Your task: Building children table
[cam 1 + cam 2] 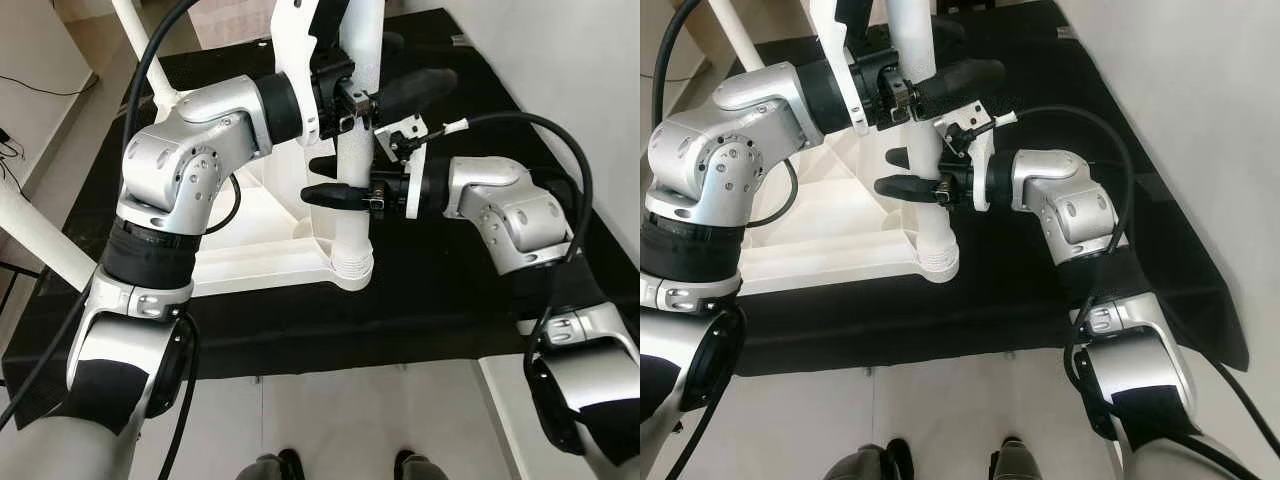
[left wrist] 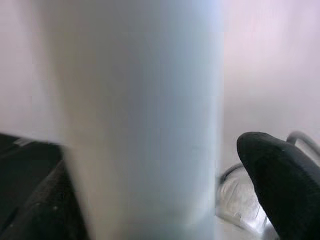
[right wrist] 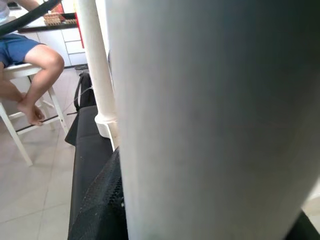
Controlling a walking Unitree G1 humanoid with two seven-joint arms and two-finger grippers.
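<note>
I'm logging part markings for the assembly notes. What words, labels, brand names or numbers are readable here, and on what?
None: no readable text anywhere.
The white table leg held by the left gripper and the right gripper is plain.
The white tabletop and the black mat carry no markings.

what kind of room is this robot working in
Probably a lived-in home, perhaps near a kitchen: pale floor tiles, a black mat spread under the upturned white table, and in the right wrist view a seated person's legs beside white cabinets.
</note>
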